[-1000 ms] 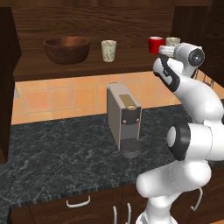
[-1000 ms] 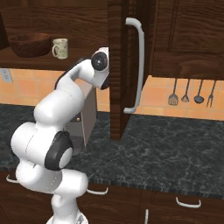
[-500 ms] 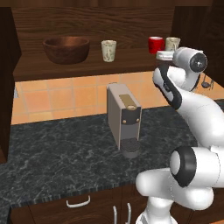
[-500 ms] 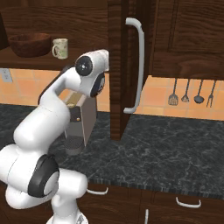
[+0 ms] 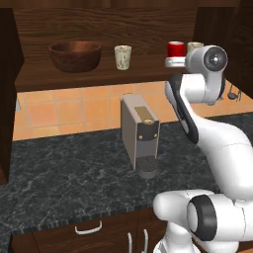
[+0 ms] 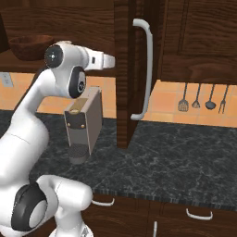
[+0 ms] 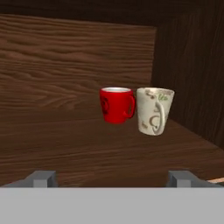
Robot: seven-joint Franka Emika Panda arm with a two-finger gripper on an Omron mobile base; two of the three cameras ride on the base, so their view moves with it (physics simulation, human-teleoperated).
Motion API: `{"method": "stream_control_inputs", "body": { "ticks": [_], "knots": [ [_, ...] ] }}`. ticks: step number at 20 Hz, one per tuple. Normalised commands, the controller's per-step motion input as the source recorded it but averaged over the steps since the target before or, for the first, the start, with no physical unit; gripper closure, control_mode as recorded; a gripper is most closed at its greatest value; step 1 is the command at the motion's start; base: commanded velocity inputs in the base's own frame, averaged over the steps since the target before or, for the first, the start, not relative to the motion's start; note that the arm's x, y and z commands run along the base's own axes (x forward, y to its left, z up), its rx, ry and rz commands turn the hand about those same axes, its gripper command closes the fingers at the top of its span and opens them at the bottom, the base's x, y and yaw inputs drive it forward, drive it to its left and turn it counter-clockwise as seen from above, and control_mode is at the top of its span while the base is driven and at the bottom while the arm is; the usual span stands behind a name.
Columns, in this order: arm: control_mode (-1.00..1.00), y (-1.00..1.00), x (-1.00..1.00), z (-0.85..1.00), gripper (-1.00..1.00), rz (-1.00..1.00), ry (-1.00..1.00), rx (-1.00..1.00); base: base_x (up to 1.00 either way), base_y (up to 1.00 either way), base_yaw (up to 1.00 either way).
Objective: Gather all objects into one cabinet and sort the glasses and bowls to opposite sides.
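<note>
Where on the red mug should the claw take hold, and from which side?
Grip the red mug across its round body, coming straight in from the cabinet's open front. It stands upright on the shelf, with its handle turned toward the cream tumbler close beside it, so probably only the body's front and far side are free. The claw is open.

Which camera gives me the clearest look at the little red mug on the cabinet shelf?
The hand view: the small red mug stands unobstructed, handle visible, beside a cream patterned cup. The left base view shows it small, its base behind the white arm. In the right base view I can't make it out.
</note>
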Motion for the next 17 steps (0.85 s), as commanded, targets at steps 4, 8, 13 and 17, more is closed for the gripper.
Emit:
{"method": "stream_control_inputs", "body": {
  "ticks": [4,8,13,17],
  "knots": [
    [-1.0,0.49,-0.76,0.23,-1.0,0.0,0.17,0.0,0.0,0.0,0.0],
    [-1.0,0.5,-0.6,0.27,-1.0,0.0,0.13,0.0,0.0,0.0,0.0],
    [-1.0,0.56,-0.38,0.01,-1.0,0.02,0.06,0.0,0.0,0.0,0.0],
    [-1.0,0.51,-0.38,-0.04,-1.0,0.03,0.0,0.0,0.0,0.0,0.0]
  ]
}}
